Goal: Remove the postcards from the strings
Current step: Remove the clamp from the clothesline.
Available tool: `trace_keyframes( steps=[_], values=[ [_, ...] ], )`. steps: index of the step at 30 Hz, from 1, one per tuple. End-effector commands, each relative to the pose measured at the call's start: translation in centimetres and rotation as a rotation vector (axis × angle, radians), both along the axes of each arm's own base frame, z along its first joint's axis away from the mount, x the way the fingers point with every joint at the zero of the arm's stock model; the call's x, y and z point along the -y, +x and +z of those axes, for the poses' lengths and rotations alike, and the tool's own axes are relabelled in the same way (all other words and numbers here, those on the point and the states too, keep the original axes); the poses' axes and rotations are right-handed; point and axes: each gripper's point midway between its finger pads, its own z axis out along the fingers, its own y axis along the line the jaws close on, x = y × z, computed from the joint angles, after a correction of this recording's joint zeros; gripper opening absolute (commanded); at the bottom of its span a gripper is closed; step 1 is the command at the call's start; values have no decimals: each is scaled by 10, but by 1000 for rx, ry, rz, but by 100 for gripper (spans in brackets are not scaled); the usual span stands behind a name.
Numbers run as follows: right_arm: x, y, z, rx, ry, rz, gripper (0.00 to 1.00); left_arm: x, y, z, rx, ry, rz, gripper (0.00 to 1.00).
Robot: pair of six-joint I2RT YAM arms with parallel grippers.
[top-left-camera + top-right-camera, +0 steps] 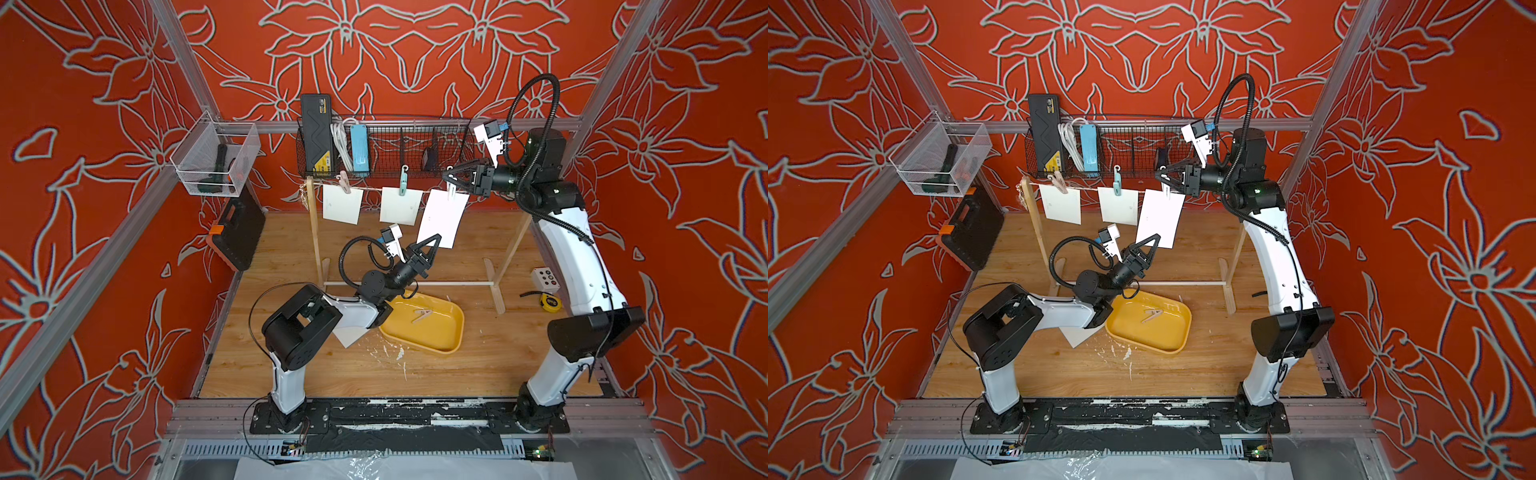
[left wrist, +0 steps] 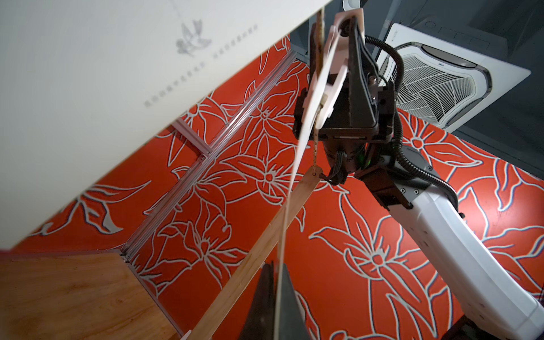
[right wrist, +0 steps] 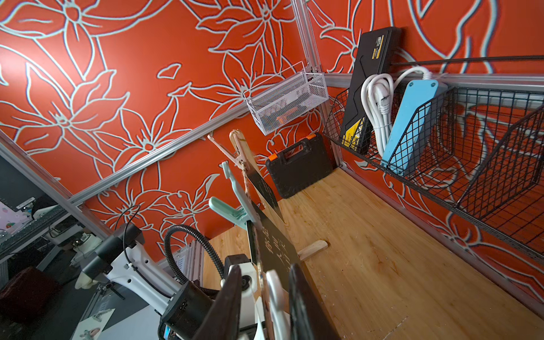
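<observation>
Three white postcards hang from the string (image 1: pixel 371 190) between two wooden posts: a left one (image 1: pixel 343 203) under a pink clothespin, a middle one (image 1: pixel 398 205) under a teal clothespin, and a right one (image 1: pixel 442 218) tilted under a white clothespin (image 1: pixel 451 193). My right gripper (image 1: pixel 449 174) is closing on that white clothespin (image 3: pixel 275 291) at the string. Lower down, my left gripper (image 1: pixel 436 237) is shut on the bottom edge of the right postcard, seen edge-on in the left wrist view (image 2: pixel 290 206). Another postcard (image 1: pixel 351 334) lies flat on the table under my left arm.
A yellow tray (image 1: pixel 456 332) with a clothespin in it sits on the table in front of the rack. A black wire basket (image 1: pixel 415 145) hangs just behind the string. A black tool case (image 1: pixel 239 232) leans at the left; a button box (image 1: pixel 545 282) and tape measure (image 1: pixel 550 301) lie right.
</observation>
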Motion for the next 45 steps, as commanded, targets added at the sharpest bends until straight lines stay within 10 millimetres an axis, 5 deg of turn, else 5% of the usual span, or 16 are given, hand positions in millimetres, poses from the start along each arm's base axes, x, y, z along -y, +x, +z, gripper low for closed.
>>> trace_keyframes(
  steps=[1,30,45],
  values=[
    [0,-7,15,58,14,-5,27,-22,-22,40,159,-145,-10,0],
    [4,3,43,115,52,-91,26,-24,-52,17,128,-72,-88,0],
    [5,1,50,131,54,-108,26,-59,-87,-23,24,4,-66,0]
  ],
)
